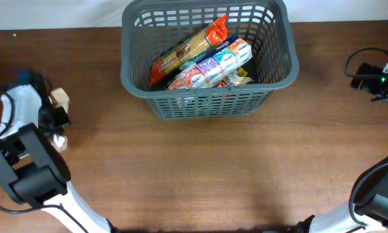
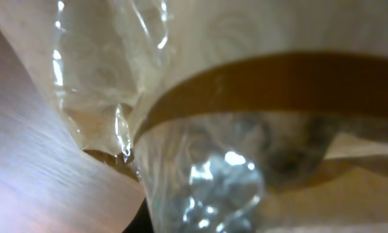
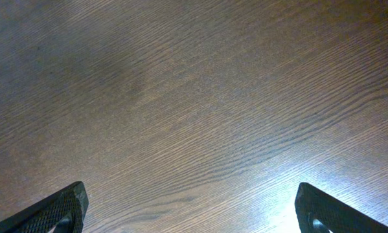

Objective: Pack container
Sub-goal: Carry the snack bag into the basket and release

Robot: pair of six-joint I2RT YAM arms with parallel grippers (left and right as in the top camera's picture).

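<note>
Well to the left of the container, the left pincer sits low over the wooden bench. Its wrist view is filled by a crinkled clear wrapper with a brown band, so I cannot tell its grip. Well to the right of the container, the right pincer is spread wide over bare wood, holding nothing. The container stands at the far edge of the bench, dark grey with slotted walls and a solid rim. Inside it lie a long orange-and-yellow pasta packet and a row of small packets with white, blue and green labels, their writing too small to read.
</note>
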